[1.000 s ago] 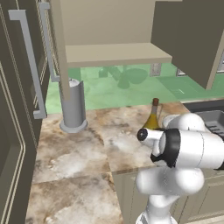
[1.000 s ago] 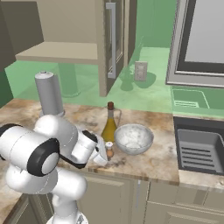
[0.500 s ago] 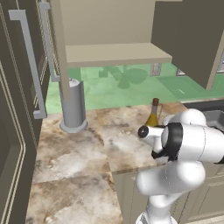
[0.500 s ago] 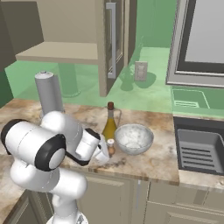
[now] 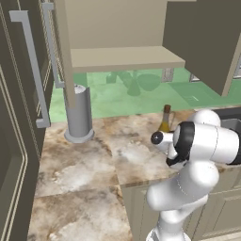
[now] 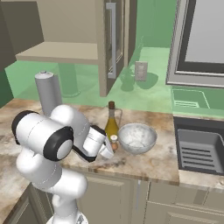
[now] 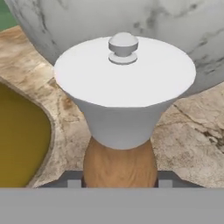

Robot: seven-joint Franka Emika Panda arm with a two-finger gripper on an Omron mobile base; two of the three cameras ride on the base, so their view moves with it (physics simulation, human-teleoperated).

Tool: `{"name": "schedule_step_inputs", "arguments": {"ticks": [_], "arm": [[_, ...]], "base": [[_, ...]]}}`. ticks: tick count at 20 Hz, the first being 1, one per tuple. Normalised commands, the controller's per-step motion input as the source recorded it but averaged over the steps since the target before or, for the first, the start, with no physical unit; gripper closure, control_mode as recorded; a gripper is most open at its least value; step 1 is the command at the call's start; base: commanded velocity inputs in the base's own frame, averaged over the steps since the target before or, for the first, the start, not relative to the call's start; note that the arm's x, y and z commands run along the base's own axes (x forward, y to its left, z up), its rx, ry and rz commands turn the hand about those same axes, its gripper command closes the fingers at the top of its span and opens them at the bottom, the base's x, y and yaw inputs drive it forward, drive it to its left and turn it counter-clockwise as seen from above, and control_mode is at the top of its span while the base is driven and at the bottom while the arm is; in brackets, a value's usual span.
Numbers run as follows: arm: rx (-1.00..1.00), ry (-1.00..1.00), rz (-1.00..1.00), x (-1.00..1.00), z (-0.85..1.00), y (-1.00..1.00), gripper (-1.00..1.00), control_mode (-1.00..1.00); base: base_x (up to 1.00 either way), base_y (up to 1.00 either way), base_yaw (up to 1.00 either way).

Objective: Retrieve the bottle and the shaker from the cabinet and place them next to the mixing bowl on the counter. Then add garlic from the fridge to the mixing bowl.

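Observation:
The orange-brown shaker point(image 7: 122, 87) with its pale top stands on the marble counter point(image 7: 188, 140), close in front of the speckled mixing bowl point(image 7: 175, 22). The bottle point(image 7: 22, 140) of yellow liquid is just to its left. My gripper point(image 7: 119, 183) is shut on the shaker's round body, one fingertip point(image 7: 73, 181) against each side. From the right base, the shaker point(image 6: 114, 141) sits between the bottle point(image 6: 112, 122) and the bowl point(image 6: 137, 137), with the gripper point(image 6: 108, 151) low at its near side. The corked bottle point(image 5: 165, 120) rises behind my arm. The cabinet point(image 5: 122, 59) stands open, its shelf bare.
A tall grey cylinder point(image 6: 47, 89) stands at the back left of the counter point(image 6: 148, 164). The sink point(image 6: 199, 151) lies to the right, under the window. The dark fridge point(image 5: 19, 141) with bar handles fills the left side. An open cabinet door point(image 6: 114, 43) hangs above the bottle.
My arm's elbow has lifted slightly and shifted. The hand stays low at the shaker, which has moved slightly beside the bottle and bowl.

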Motion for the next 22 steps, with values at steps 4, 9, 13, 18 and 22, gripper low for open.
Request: {"name": "schedule_step_inputs", "arguments": {"ticks": [4, 9, 13, 18, 22], "arm": [[0.07, -0.04, 0.00, 0.00, -0.19, 0.00, -1.00, -1.00], [0.03, 0.00, 0.00, -0.11, -0.07, 0.00, -1.00, -1.00], [0.00, 0.00, -0.01, -0.33, 0.00, 0.04, -1.00, -1.00], [0.00, 0.00, -0.03, -0.43, 0.03, 0.02, -1.00, -1.00], [0.00, 0.02, 0.00, -0.19, 0.57, 0.07, -1.00, -1.00]], "base": [[0.00, 0.00, 0.00], [0.00, 0.00, 0.00], [0.00, 0.00, 0.00], [0.00, 0.00, 0.00], [0.00, 0.00, 0.00]]}}
